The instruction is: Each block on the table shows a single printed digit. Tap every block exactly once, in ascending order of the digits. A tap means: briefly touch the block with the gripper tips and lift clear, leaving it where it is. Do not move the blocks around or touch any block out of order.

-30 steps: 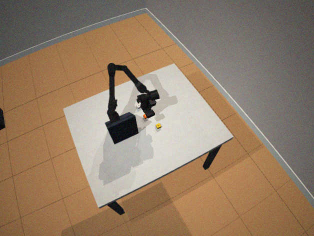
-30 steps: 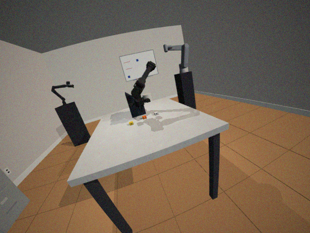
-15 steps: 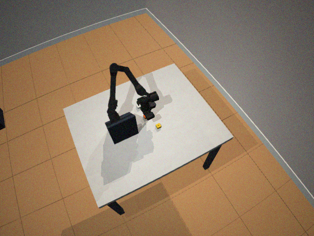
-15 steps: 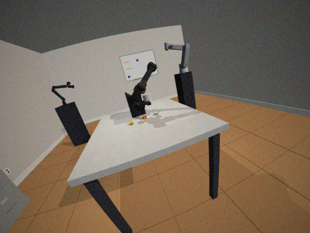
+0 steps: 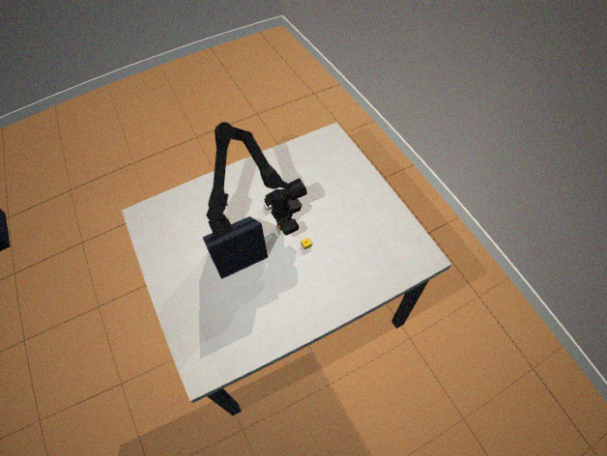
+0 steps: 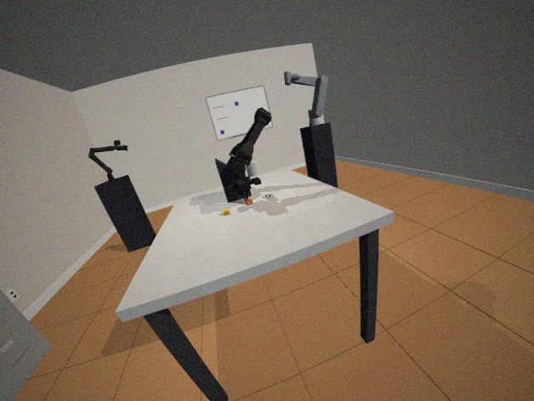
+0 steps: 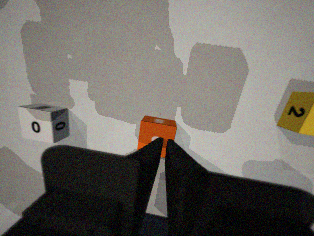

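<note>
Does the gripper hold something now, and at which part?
Nothing is held. The gripper is shut and empty, its tips just before the orange block.

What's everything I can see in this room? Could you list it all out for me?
Table: one, white top, dark legs, room's middle.
White block: one, marked 0, left in the wrist view.
Orange block: one, just beyond the fingertips.
Yellow block: one, marked 2, right.
Whiteboard: one, on the back wall.
Pedestals with small arms: two, dark, beside the table.
Floor: orange tiles.
Robot arm: one, black, on a dark base.
Gripper: shut, holding nothing.
</note>
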